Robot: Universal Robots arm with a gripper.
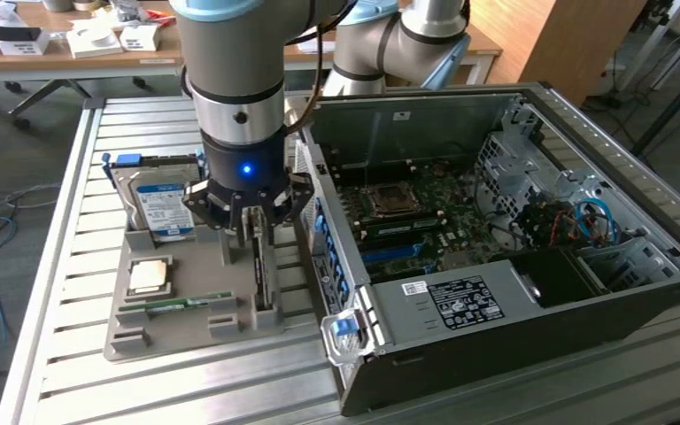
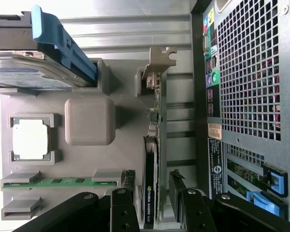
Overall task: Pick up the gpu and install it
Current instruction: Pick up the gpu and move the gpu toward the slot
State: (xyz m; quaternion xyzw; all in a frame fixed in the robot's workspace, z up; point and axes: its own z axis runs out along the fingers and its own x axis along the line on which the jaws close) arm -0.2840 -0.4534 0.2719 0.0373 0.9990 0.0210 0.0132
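The gpu stands on its thin edge in a slot of the grey parts tray, beside the open computer case. My gripper hangs straight down over the card, open, with one finger on each side of it. In the wrist view the gpu runs edge-on between the two black fingers, with a narrow gap on both sides. Its metal bracket is at the far end. The card rests in the tray and nothing grips it.
The tray also holds a hard drive with a blue-white label, a processor chip and a green memory stick. The case's rear wall is close alongside the card. The motherboard lies exposed inside the case.
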